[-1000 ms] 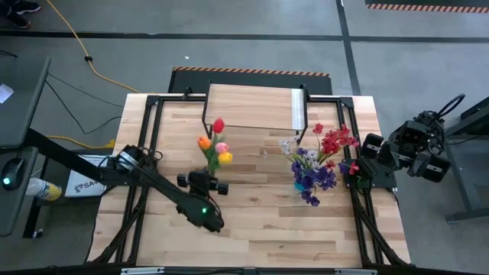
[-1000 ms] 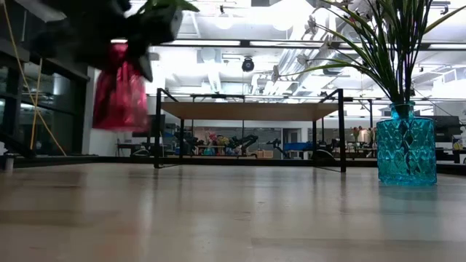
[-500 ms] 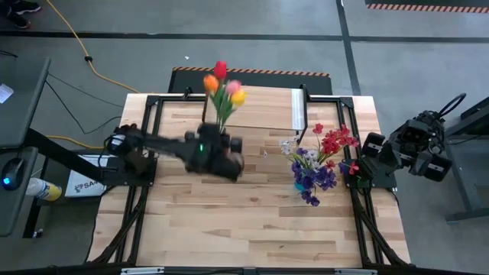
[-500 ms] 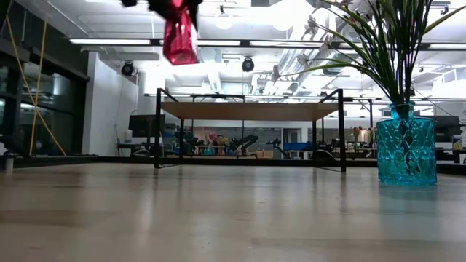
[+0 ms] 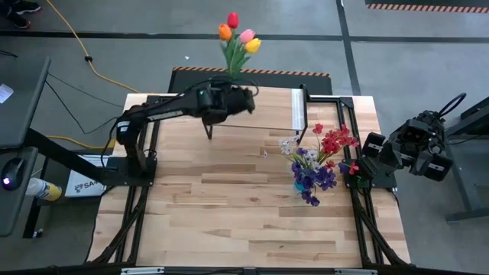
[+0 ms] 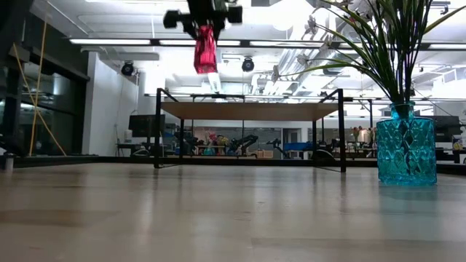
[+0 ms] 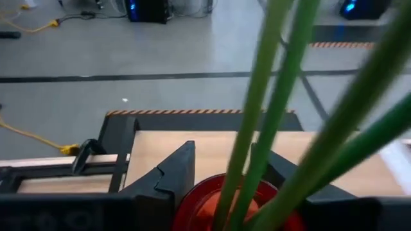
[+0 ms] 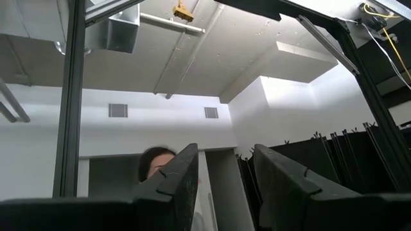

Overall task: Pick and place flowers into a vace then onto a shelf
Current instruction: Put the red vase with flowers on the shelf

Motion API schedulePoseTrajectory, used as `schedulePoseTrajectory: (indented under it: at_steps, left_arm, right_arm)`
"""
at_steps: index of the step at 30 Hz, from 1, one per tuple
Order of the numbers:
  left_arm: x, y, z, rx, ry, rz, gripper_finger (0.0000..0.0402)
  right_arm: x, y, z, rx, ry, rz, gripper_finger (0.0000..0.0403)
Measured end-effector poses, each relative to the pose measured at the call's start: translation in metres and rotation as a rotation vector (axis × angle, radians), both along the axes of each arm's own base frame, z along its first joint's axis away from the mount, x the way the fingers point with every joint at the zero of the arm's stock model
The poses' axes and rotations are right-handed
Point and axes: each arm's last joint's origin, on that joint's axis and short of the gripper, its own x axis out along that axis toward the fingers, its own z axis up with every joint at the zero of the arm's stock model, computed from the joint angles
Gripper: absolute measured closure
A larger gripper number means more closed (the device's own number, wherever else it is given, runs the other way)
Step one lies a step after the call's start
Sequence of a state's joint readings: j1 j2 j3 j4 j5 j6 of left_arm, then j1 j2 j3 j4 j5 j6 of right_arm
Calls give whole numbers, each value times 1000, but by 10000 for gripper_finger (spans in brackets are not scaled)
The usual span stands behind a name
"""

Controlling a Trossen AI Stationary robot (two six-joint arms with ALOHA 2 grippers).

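Note:
My left gripper is shut on a red vase that holds red, orange, pink and yellow tulips. It hangs high above the left part of the light-wood shelf, which also shows in the low view. The green stems rise out of the vase's mouth. A blue glass vase with purple, white and red sprays stands on the table at the right. My right gripper is open and empty at the table's right edge. My left gripper pinches the red vase's top, just below its rim, between its two fingers, one on either side. The fingers point toward the table's far edge. The vase hangs about upright below the gripper, lifted clear of the shelf and the table.
The shelf's black legs stand at the table's far edge. Black frame rails run along the table's left and right sides. Bare plank tabletop lies in the middle and near part.
My left gripper has carried the red vase with tulips up from low over the table's near left, toward the far edge, and now holds it high above the shelf's left part. The arm has swung round to reach toward the far edge. The vase has stayed about upright.

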State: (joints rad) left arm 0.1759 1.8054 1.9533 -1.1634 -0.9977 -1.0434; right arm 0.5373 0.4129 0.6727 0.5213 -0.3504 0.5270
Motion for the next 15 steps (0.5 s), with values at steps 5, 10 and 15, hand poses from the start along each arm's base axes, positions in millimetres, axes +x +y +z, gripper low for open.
schedulePoseTrajectory:
  at_steps: [5,10,15]
  left_arm:
    - [10,30,-14,-8,42,25,235]
    - [21,46,-32,-23,94,31,244]
    - [32,49,-46,-5,114,45,238]
  right_arm:
    - [0,0,0,0,0,0,261]
    - [0,0,0,-1,1,1,261]
    - [0,0,0,-2,2,1,261]
